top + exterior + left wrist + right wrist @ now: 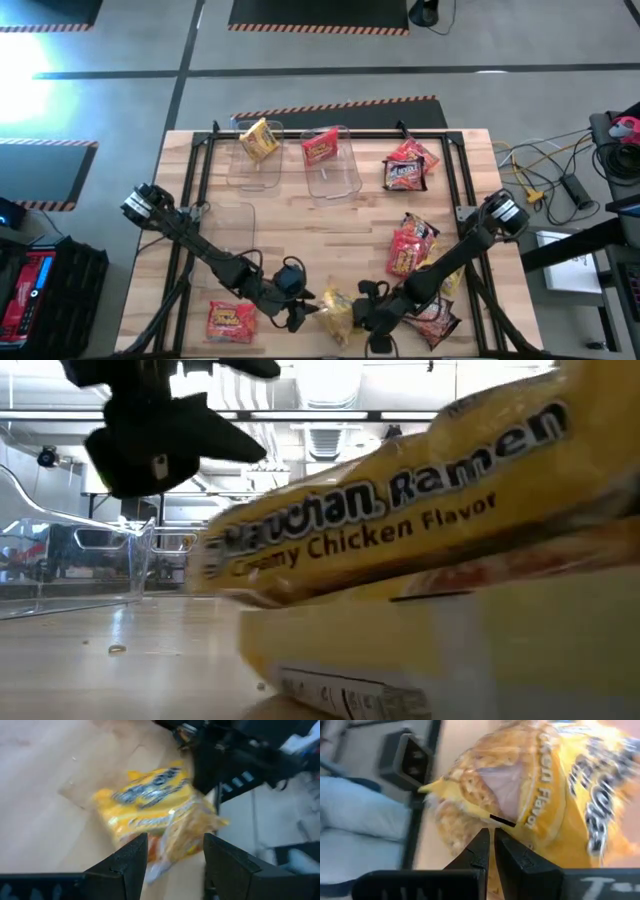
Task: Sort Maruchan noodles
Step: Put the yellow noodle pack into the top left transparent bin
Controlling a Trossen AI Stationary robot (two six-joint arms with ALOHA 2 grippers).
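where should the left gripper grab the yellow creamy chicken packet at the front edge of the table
Best by the crimped end seam of the yellow packet, coming down from above. It is tilted up off the table, partly over a second yellow packet, so only a thin edge fits between the fingers. The left gripper is open and facing it; the right gripper, nearly shut, is at the pile's other side.

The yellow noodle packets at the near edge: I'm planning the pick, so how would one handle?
Yellow packets: wrapper looks crinkly, so corners probably flop. The flat glossy film may slip on the wood. Left hand is open; right hand nearly shut.
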